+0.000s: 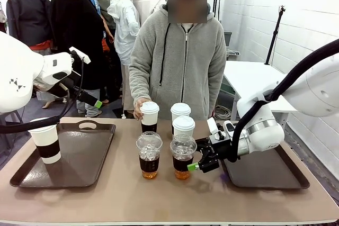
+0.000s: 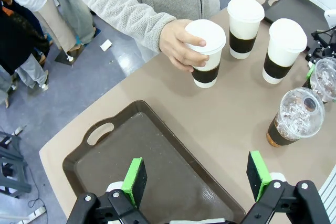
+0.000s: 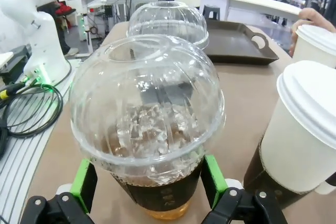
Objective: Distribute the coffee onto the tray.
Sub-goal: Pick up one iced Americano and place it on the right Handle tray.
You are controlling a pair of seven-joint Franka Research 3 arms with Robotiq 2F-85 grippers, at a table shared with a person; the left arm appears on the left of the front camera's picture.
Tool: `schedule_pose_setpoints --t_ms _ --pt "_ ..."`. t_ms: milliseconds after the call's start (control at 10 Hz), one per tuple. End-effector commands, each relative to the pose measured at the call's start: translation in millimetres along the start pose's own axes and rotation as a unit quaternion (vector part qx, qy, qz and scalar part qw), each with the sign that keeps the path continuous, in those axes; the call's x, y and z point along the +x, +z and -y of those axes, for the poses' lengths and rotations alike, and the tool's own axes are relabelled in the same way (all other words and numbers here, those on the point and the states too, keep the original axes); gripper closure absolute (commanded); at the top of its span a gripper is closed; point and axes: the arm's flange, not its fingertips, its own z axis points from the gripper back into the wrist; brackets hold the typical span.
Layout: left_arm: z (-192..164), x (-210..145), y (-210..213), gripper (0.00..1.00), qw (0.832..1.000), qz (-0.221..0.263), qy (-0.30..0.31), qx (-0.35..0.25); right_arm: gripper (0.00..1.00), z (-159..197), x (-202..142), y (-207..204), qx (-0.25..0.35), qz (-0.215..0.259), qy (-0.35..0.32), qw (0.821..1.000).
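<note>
An iced cup (image 3: 149, 129) is enclosed between the right gripper's (image 3: 149, 182) open, not yet clamped jaws and is judged light, thin-walled, slippery and easily crushed, so it is best gripped gently low on its body; the left gripper's (image 2: 197, 174) jaws are spread empty.

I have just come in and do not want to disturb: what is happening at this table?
A robot and a person are sorting coffee cups. The right gripper has its pads on either side of one iced cup, but they do not grip it yet. The left gripper hangs open over the left tray, where one paper cup stands. The person's hand holds another paper cup on the table.
</note>
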Motion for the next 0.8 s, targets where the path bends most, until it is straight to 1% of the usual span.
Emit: schedule_pose_setpoints --t_ms 0,300,600,700 --pt "-2.0 1.2 -0.5 0.0 1.0 -0.004 0.001 0.0 0.0 8.9 -2.7 -6.3 0.003 0.02 -0.012 1.0" --pt "-2.0 1.2 -0.5 0.0 1.0 -0.004 0.001 0.0 0.0 17.0 -4.3 -10.4 -0.021 0.029 -0.045 0.998" --pt "-2.0 1.2 -0.5 0.0 1.0 -0.004 0.001 0.0 0.0 20.1 -2.8 -13.3 -0.019 0.044 -0.053 0.997" --pt "-2.0 1.2 -0.5 0.0 1.0 -0.004 0.001 0.0 0.06 20.4 -3.0 -15.3 -0.017 0.041 -0.063 0.997"
